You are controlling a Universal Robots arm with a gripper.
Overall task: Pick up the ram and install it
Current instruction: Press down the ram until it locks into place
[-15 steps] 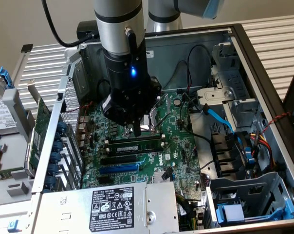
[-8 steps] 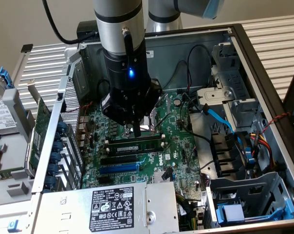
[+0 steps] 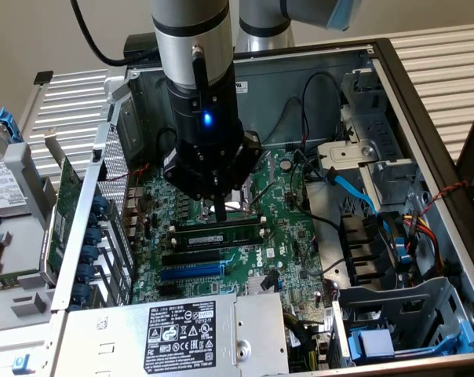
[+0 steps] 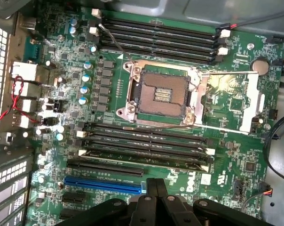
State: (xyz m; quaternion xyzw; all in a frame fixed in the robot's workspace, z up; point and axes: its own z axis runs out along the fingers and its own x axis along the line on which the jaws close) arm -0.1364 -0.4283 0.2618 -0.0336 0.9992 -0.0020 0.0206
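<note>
1. The gripper is hanging straight down inside an open computer case, its two dark fingers pinched together with nothing between them; in the wrist view the gripper is showing the same narrow, closed pinch.
2. The ram is lying lengthwise in one of the black memory slots just beside the CPU socket. It is sitting directly under the closed fingertips, with a pale sticker on its side whose print is too small to read. Whether the fingertips are touching its top edge cannot be told.
3. The green motherboard is carrying a white Dell logo, seen also in the wrist view near the fingers.
4. A blue expansion slot is running parallel to the ram, with one black slot between them.
5. The grey power supply is showing a black label with a Dell mark and rows of certification symbols; the finer text is unreadable.
6. A blue light is glowing on the wrist housing.
</note>
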